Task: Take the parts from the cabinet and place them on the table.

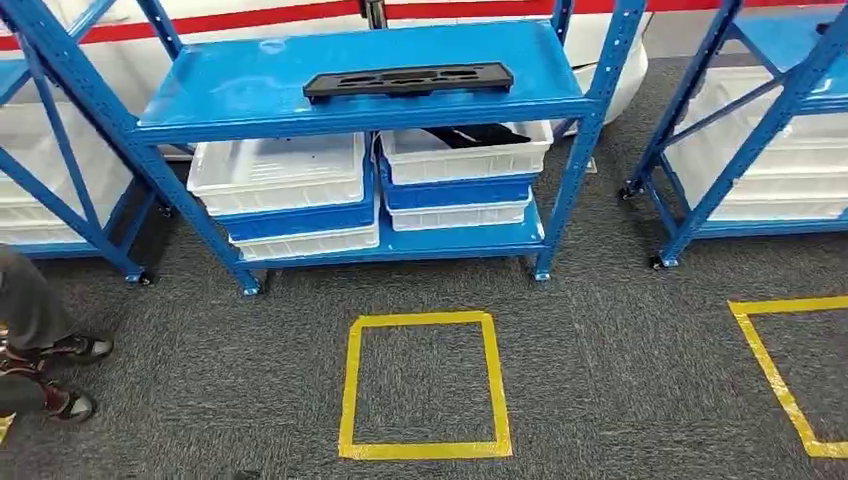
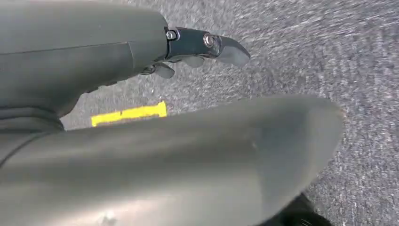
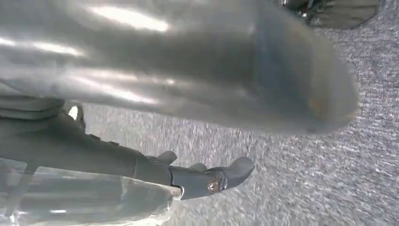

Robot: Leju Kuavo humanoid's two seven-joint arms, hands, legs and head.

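Both hands, left hand and right hand, are hanging empty, fingers apart; reaching for the black part at upper centre looks next.

Glossy blue metal rack, matt black part, white plastic bins, rough grey carpet

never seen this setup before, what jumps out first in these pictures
The blue shelf rack fills the middle of the head view, with a long black part lying flat on its top shelf. Below it sit stacked white and blue bins, and the right-hand stack has something dark in its top bin. On the grey carpet in front of the rack is a yellow tape square.
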